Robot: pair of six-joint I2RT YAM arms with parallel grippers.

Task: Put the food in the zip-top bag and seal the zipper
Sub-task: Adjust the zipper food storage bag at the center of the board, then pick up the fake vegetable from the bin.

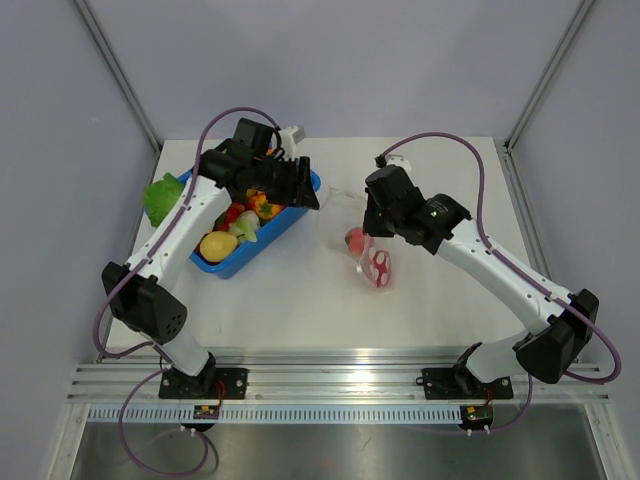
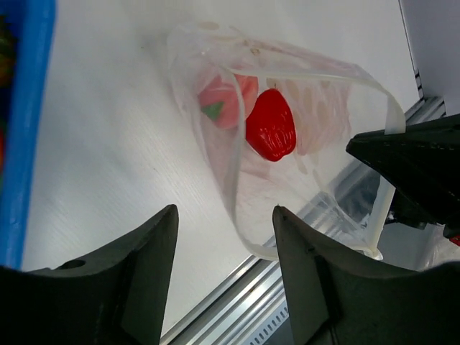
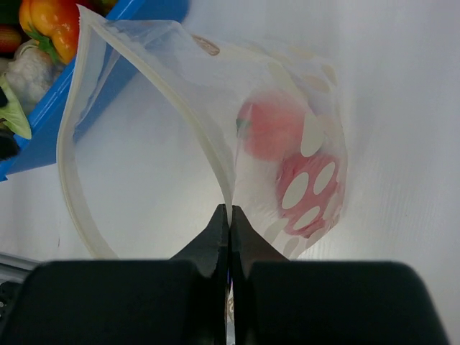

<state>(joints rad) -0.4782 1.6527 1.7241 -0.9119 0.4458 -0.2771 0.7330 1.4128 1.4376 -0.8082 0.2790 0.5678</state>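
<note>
i read the left gripper as apart, nothing between its fingers, poised over the table just beside the blue bin; the right gripper is pinched together on the rim of the zip-top bag; the zipper gapes unsealed; two red food pieces lie inside the bag; more food sits in the bin.

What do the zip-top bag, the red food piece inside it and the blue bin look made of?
The zip-top bag: thin clear plastic film, it seems; the table shows through it, it crinkles, and it carries printed white dots. The red food piece: likely hard glossy plastic, given its sharp highlights. The blue bin: probably rigid moulded plastic, smooth and evenly coloured.
</note>
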